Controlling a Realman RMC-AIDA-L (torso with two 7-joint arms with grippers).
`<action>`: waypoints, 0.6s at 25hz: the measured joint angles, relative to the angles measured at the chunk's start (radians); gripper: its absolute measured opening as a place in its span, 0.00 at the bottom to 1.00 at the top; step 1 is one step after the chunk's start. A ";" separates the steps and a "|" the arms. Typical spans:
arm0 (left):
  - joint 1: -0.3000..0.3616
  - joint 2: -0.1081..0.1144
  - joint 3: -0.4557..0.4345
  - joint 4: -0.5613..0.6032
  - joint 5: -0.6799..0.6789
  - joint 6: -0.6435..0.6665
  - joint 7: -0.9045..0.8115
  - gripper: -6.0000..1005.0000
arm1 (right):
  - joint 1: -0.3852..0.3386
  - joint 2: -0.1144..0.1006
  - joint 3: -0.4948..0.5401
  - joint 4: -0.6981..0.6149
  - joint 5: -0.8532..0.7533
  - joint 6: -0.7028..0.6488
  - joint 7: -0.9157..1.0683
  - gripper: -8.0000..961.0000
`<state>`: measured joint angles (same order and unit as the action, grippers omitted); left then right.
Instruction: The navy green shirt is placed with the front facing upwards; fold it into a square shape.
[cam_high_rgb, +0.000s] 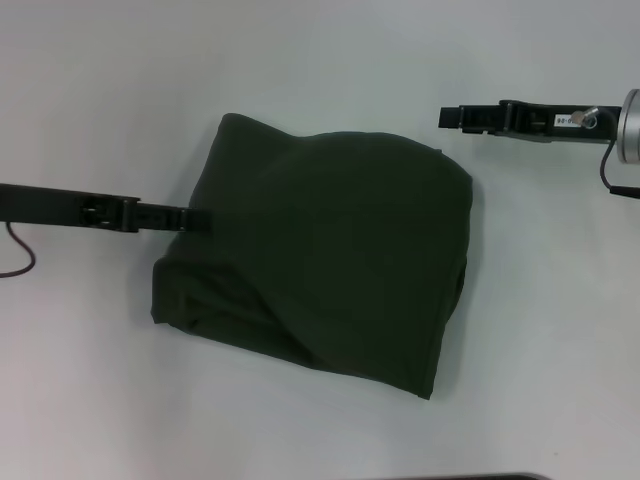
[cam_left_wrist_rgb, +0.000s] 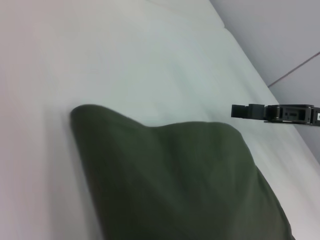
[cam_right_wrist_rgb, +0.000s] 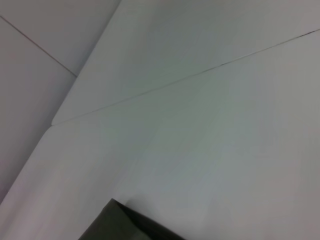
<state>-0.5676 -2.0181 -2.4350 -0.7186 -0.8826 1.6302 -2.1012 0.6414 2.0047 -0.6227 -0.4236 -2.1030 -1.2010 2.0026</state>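
On the far left of the head view, the left arm reaches in flat over the white worktop (cam_high_rgb: 90, 380). The left pincer (cam_high_rgb: 196, 217) is at the left edge of the navy green shirt (cam_high_rgb: 330, 260), its dark tip touching or overlapping the cloth's border about midway along that side. Whether its fingers are apart or closed, or whether they grip the fabric, cannot be told, since the tip shows only as a narrow dark bar against dark cloth.

Immediately to the right of that pincer lies the shirt, folded into a rough, slightly skewed block with its plain green side up. No lettering or collar shows. The corner just beyond the left pincer's tip is fairly crisp, while the part nearer the robot from that pincer bulges with loose, stacked layers and creases. The far edge is rounded and slightly humped, which the left wrist view also shows as a soft raised fold (cam_left_wrist_rgb: 170, 180).

Further right, the right pincer (cam_high_rgb: 447, 117) is clear of the shirt, just beyond its far right corner and not touching it. Its fingers are partly open with nothing between them. The same pincer shows in the left wrist view (cam_left_wrist_rgb: 239, 111), above the worktop past the shirt. The right wrist view catches only one dark corner of the cloth (cam_right_wrist_rgb: 125, 225) on the pale surface.
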 joint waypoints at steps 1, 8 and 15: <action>-0.003 -0.006 0.001 0.000 0.002 -0.009 0.003 0.70 | 0.000 0.000 0.000 0.000 0.000 -0.003 -0.001 0.60; -0.007 -0.031 0.008 0.006 0.005 -0.046 0.005 0.70 | -0.001 0.000 0.000 0.000 0.000 -0.009 -0.006 0.60; 0.007 -0.028 0.034 0.021 0.007 -0.032 0.000 0.70 | -0.008 -0.005 0.000 0.000 0.000 -0.017 -0.005 0.60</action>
<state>-0.5603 -2.0463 -2.4005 -0.6980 -0.8754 1.5978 -2.1014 0.6334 1.9999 -0.6227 -0.4233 -2.1030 -1.2180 1.9979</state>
